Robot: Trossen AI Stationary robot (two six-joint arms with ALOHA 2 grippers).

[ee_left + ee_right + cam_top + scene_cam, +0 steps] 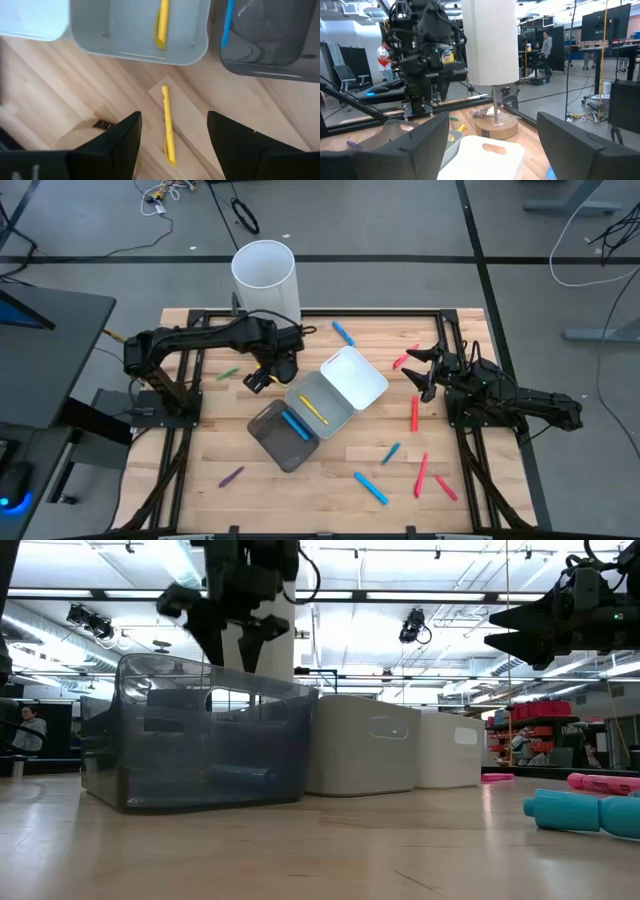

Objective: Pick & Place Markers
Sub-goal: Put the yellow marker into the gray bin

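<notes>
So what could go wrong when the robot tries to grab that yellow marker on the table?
The left pincer hangs open over the yellow marker. The marker is thin and lies flat on the wood, so the fingers might scrape the table or just nudge it, and it could roll away. It also lies close to the grey tray, so the pincer could bump the tray's wall coming down. The right pincer waits open, apart from this.
</notes>
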